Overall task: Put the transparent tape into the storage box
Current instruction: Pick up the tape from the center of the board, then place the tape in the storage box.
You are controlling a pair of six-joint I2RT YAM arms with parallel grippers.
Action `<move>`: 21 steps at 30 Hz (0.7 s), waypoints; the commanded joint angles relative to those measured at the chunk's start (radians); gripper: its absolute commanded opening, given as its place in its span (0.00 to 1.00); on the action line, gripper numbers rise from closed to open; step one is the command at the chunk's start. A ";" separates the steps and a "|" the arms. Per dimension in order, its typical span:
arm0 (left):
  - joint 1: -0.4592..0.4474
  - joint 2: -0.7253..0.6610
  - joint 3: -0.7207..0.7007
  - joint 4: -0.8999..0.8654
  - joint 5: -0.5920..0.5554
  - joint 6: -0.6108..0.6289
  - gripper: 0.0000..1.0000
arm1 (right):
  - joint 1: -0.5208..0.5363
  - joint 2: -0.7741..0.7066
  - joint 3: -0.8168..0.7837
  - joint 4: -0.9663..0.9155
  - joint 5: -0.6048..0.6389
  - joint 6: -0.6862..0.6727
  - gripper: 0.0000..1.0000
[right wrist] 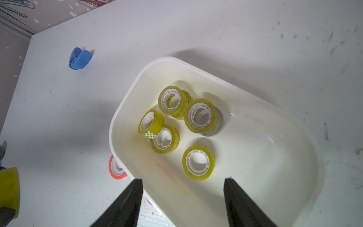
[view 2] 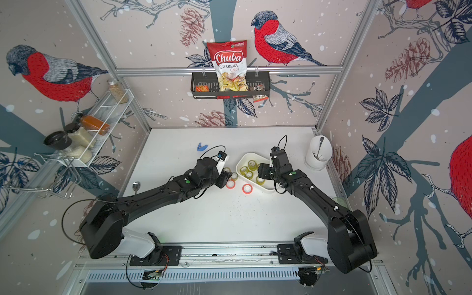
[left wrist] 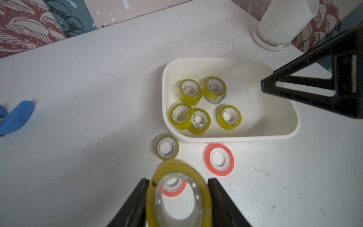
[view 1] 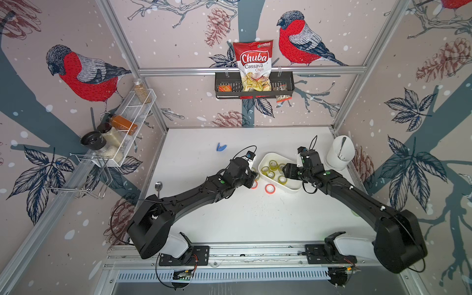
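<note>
My left gripper is shut on a yellowish transparent tape, one finger on each side of the roll, above the table just left of the storage box. Through the roll's hole a red tape roll shows on the table below. The box, a shallow white bin, holds several transparent rolls. Another transparent roll lies flat on the table against the box's near corner. My right gripper hangs open and empty over the box's near edge.
A second red roll lies in front of the box. A blue clip sits at the back left of the table, a spoon at its left edge. The tall white holder stands back right. A black basket hangs on the rear wall.
</note>
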 commanded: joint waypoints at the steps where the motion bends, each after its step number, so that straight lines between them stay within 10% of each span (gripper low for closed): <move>1: 0.000 0.030 0.051 0.036 0.006 0.003 0.51 | -0.006 -0.013 -0.013 0.035 -0.009 0.003 0.71; 21: -0.027 0.460 0.420 0.027 0.147 0.040 0.51 | -0.138 -0.101 -0.098 0.072 -0.010 0.047 0.72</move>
